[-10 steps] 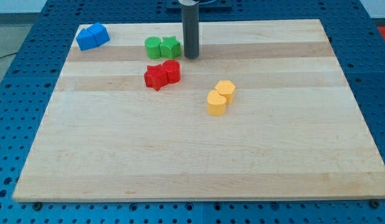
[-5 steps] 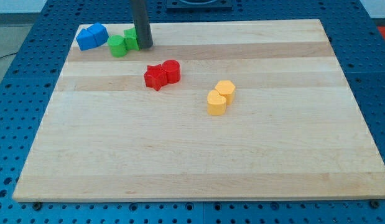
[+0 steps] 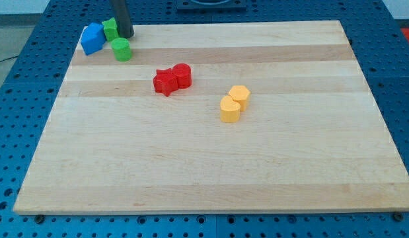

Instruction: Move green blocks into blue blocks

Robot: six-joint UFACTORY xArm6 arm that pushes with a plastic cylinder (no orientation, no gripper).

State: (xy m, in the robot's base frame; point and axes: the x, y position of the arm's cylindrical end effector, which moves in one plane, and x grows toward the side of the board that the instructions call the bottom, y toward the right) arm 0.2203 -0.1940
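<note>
My tip [image 3: 125, 35], a plain rod, touches one green block [image 3: 110, 28] beside blue [image 3: 92, 38]. The green cylinder [image 3: 121, 49] still needs nudging in.

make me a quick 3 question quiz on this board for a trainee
1. True or false: my tip sits just to the view's right of a green block that touches the blue blocks.
2. Which pair lies nearest the board's middle? A. red blocks B. yellow blocks C. blue blocks
3. Fill in: the green cylinder lies toward the view's ___ from my tip.

Key: 1 true; 2 B; 3 bottom
</note>
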